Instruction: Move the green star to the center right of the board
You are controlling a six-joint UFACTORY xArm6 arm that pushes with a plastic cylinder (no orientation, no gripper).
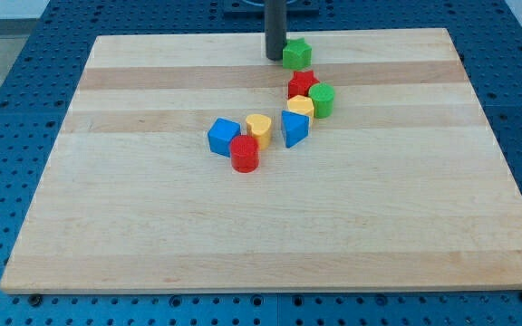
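The green star [297,52] lies near the view's top edge of the wooden board [152,235], a little right of centre. My tip [274,58] stands just to the star's left, touching or nearly touching it. Below the star a red star [302,84] sits with a green cylinder [322,99] at its lower right and a yellow block [300,107] beneath it.
A blue triangular block [294,128] lies under the yellow block. Further left are a yellow heart [259,129], a blue cube [224,137] and a red cylinder [245,153], close together. A blue perforated table [16,109] surrounds the board.
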